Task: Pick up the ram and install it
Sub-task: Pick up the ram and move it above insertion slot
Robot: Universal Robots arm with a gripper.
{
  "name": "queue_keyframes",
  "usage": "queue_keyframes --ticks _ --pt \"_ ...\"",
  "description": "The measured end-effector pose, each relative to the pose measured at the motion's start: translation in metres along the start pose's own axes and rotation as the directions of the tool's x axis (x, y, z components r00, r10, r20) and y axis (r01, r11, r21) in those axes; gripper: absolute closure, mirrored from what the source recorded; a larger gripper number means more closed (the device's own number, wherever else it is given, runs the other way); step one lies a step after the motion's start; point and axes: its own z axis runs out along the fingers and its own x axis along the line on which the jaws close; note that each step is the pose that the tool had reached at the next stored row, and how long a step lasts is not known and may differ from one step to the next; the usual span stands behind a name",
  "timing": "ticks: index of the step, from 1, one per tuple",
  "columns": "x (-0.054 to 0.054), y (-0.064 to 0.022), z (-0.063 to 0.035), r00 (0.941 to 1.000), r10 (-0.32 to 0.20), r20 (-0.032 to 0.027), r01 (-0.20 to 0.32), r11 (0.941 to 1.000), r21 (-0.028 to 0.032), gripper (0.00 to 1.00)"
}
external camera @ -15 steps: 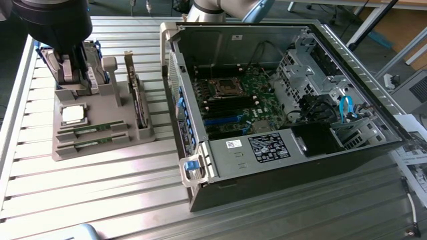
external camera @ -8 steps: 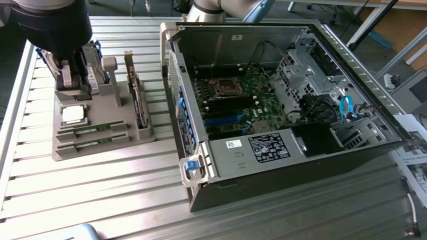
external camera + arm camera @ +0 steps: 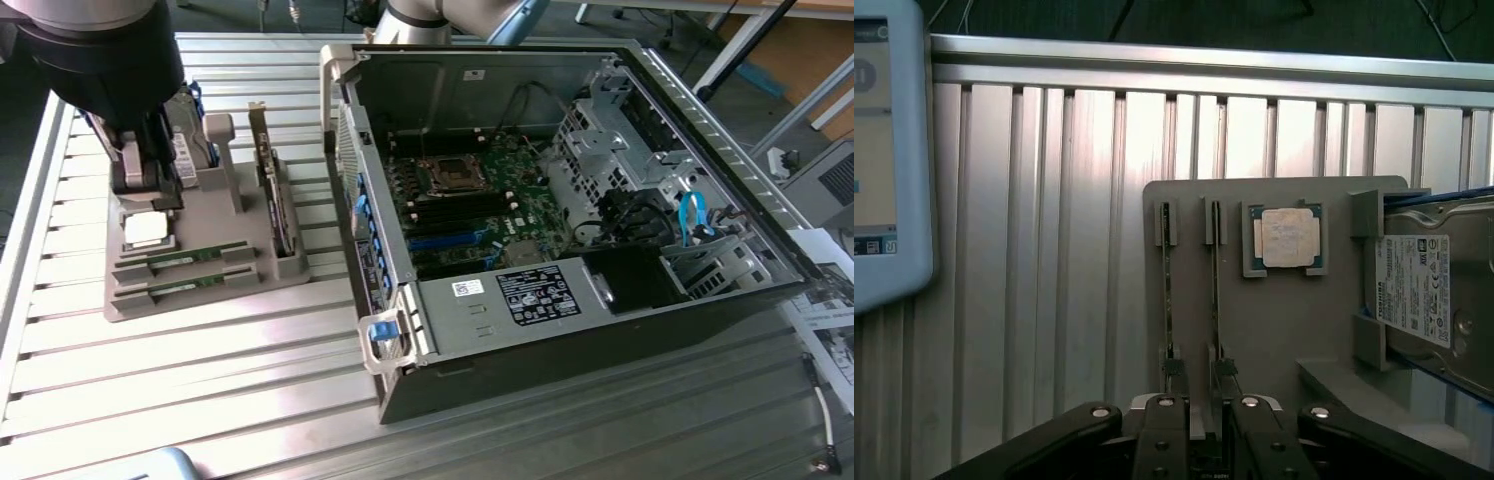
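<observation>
On the exterior view's left, the gripper [image 3: 150, 183] hangs over the far end of a grey parts tray [image 3: 200, 303], its claw partly open and pinching nothing. Just below it on the tray lies the square silver processor chip [image 3: 144, 230]. Nearer the camera, one ram stick [image 3: 180, 261] and the other ram stick [image 3: 187, 287] sit side by side in their slots, neither lifted out. To their right a dark expansion card [image 3: 274, 200] stands upright in the tray. Further right, the open computer case [image 3: 387, 230] lies on its side on the slatted aluminium table [image 3: 200, 400], showing the green motherboard [image 3: 467, 215], the processor socket [image 3: 451, 175] and a blue cable [image 3: 690, 215]. In the wrist view the fingers [image 3: 1154, 440] stand apart close to the ends of both sticks, which run edge-up across the tray, with the processor chip next to them, a hard drive [image 3: 1424, 290] further along and a white-framed screen [image 3: 884, 150] on the table off the tray
</observation>
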Motion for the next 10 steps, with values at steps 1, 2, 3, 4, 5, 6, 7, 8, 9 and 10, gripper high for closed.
queue_keyframes --ticks 1,2,3,4,5,6,7,8,9,10 --pt "0.0 0.0 0.0 1.0 0.0 0.0 0.0 1.0 0.0 0.76" --pt "0.0 0.0 0.0 1.0 0.0 0.0 0.0 1.0 0.0001 0.76" --pt "0.0 0.0 0.0 1.0 0.0 0.0 0.0 1.0 0.0 0.76" --pt "0.0001 0.0 0.0002 1.0 0.0 -0.0001 0.0 1.0 -0.0001 0.76" --pt "0.0001 0.0 0.0009 1.0 0.0 0.0 0.0 1.0 0.0001 0.76" --pt "0.0001 0.0 0.0017 1.0 0.0 0.0 0.0 1.0 0.0002 0.76" --pt "0.0002 -0.0001 0.003 1.0 0.0 0.0 0.0 1.0 0.0003 0.76" --pt "0.0003 -0.0001 0.0039 1.0 0.0 -0.0001 0.0 1.0 0.0005 0.76" --pt "0.0003 -0.0002 0.0049 1.0 0.0 0.0 0.0 1.0 0.0007 0.76" --pt "0.0004 -0.0002 0.0058 1.0 0.0 0.0 0.0 1.0 0.001 0.76"
